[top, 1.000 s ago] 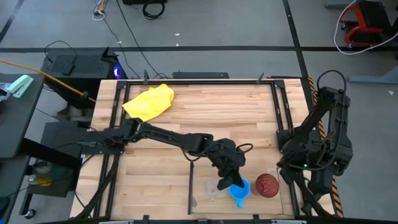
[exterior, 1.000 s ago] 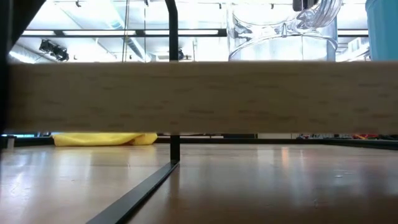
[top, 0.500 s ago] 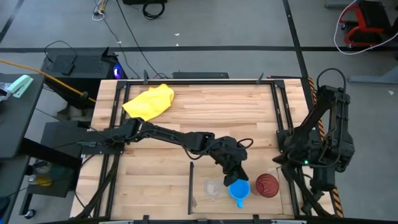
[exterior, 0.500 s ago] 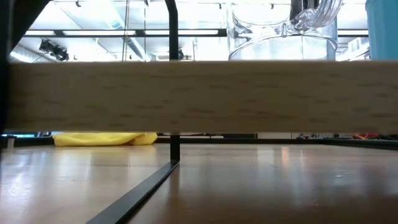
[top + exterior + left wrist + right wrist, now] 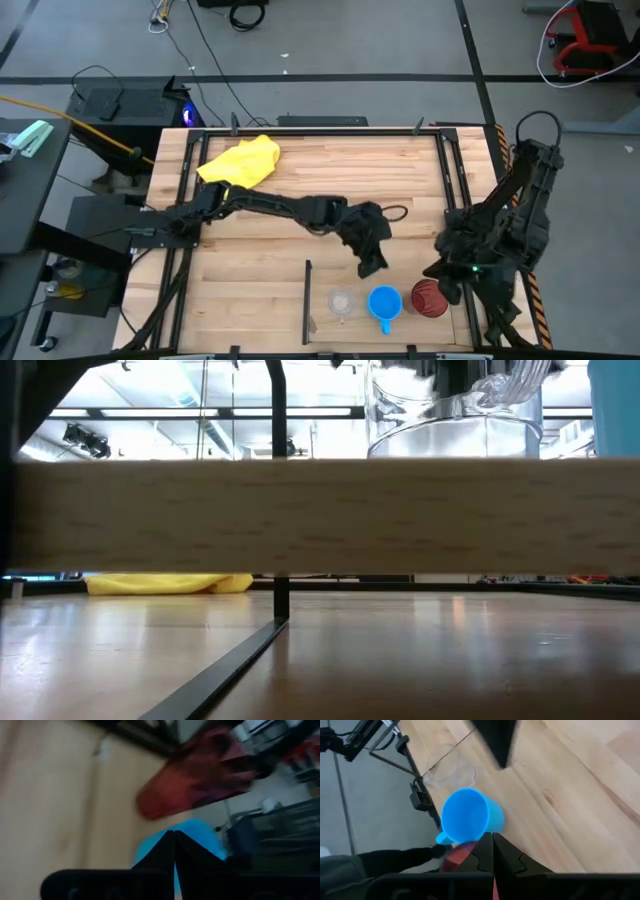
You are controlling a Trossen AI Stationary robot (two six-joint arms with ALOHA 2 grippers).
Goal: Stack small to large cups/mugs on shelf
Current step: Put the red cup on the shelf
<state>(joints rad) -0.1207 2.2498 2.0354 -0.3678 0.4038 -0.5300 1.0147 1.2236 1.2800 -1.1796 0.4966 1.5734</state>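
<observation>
- The three cups stand in a row on the shelf (image 5: 400, 215), close to the bench's near edge and towards its right corner: the clear plastic cup (image 5: 342, 302), the blue mug (image 5: 384, 303) just beside it, and the dark-red tumbler (image 5: 429, 298) nearest the right rail.
- All three stand upright, mouths up, none inside another.
- A short black divider strip (image 5: 307, 300) lies beside the clear plastic cup.
- The left claw (image 5: 370, 266) hangs above the shelf, just behind the blue mug, fingers pressed together and holding nothing.
- The right claw (image 5: 440, 270) hovers at the right rail, just behind the dark-red tumbler, fingers together, empty.
- A yellow cloth (image 5: 240, 163) lies near the far left corner.
</observation>
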